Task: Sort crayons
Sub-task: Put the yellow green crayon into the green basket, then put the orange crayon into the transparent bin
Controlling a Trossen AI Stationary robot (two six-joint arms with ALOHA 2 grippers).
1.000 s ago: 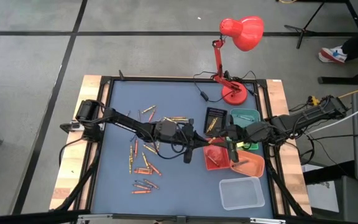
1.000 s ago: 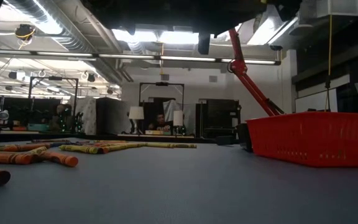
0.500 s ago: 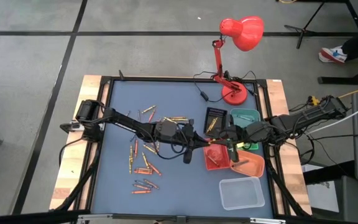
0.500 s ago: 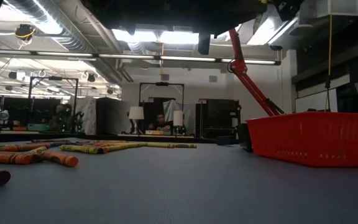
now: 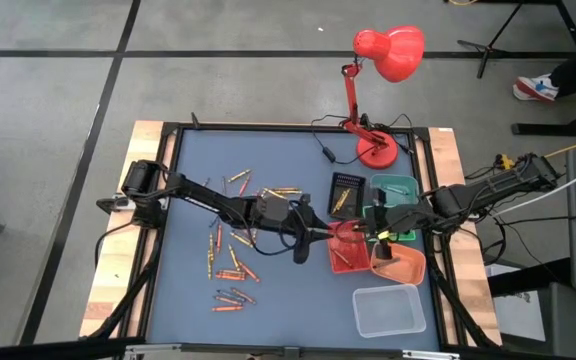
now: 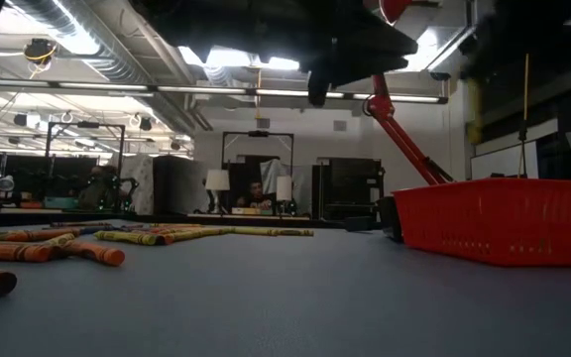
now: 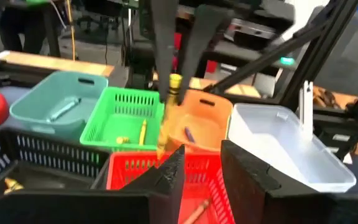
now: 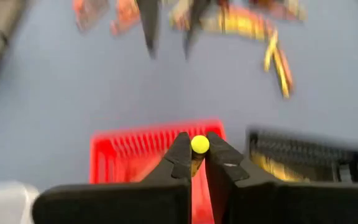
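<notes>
Your right pincer [image 8: 191, 163] is clamped on a yellow crayon [image 8: 199, 144], held upright above the red tray [image 5: 348, 256]. Drop it now and it lands among the wrong colour; the green tray [image 7: 122, 118] sits right behind. Left pincer [image 7: 197, 171], jaws apart and empty, crowds the same tray, so a bump could knock the crayon loose. Loose crayons [image 5: 230, 262] lie toward the desk's left edge.

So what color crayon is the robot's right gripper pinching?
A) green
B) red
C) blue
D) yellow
D: the right gripper is shut on a yellow crayon, whose round yellow end pokes out between the fingers over the red tray.
</notes>
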